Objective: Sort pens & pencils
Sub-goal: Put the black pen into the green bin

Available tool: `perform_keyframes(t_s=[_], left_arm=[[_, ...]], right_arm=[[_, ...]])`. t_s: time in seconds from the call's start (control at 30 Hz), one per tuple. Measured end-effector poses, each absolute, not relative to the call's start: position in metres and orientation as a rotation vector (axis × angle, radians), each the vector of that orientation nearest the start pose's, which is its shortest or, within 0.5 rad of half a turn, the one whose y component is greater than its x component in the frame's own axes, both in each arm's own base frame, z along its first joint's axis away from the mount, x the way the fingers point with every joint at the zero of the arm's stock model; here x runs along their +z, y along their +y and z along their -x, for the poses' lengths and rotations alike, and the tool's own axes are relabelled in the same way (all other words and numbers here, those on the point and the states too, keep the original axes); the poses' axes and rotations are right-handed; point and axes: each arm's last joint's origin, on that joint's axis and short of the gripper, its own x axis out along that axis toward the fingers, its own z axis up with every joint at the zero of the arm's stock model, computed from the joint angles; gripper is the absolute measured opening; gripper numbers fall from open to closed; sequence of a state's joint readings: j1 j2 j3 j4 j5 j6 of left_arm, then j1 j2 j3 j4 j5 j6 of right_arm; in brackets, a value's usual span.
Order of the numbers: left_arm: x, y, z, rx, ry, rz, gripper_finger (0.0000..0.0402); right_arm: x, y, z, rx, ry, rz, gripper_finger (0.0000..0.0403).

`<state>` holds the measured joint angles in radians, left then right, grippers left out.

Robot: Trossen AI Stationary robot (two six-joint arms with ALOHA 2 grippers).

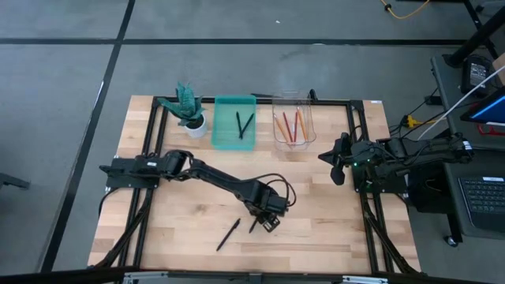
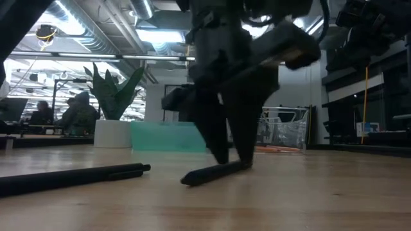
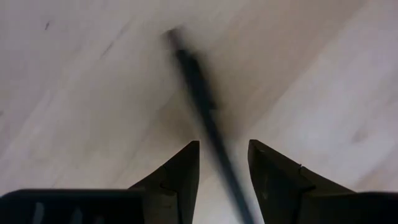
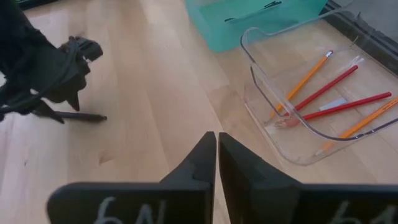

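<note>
**Left end effector straddling a pen, low centre of the counter**

In the high view the left end effector (image 1: 268, 218) sat low and centre, its fingers parted and down over a black pen (image 2: 215, 172) lying flat on the wood. The left wrist view showed that pen (image 3: 208, 127) running between the two fingers (image 3: 180, 171), not yet pinched. To do this well, I judged the fingers should close squarely across the shaft before any lift, since a thin round stick rolls easily. A second pen (image 1: 228, 234) lay just left of it. Two pens (image 1: 243, 125) already lay in the green tray (image 1: 234, 139), upper centre; the pencils (image 1: 290, 126) lay in the clear tray (image 1: 294, 143) beside it.

The right end effector (image 4: 217, 152) waited closed at right.

The counter (image 1: 316, 213) was pale wood planks with a potted plant (image 1: 189, 106) upper left. Beyond stood a bright workshop, with people seated at far left in the low view.
</note>
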<state>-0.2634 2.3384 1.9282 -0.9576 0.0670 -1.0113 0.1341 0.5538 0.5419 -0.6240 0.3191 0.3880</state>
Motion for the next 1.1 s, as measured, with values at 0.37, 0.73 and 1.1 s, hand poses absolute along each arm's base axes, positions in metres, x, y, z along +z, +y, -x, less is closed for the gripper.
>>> perform_keyframes(t_s=[0.37,0.73,1.1], left_arm=[[0.142,-0.116,-0.456,0.488,1.410,0.703,0.0129],[0.139,-0.100,-0.455,0.553,1.401,0.580,0.0084],[0.139,-0.094,-0.456,0.522,1.401,0.510,0.0017]], right_arm=[[0.243,0.007,-0.118,-0.296,0.576,-0.231,0.0021],[0.243,0.007,-0.118,-0.297,0.576,-0.230,0.0021],[0.243,0.007,-0.118,-0.297,0.577,-0.227,0.0021]])
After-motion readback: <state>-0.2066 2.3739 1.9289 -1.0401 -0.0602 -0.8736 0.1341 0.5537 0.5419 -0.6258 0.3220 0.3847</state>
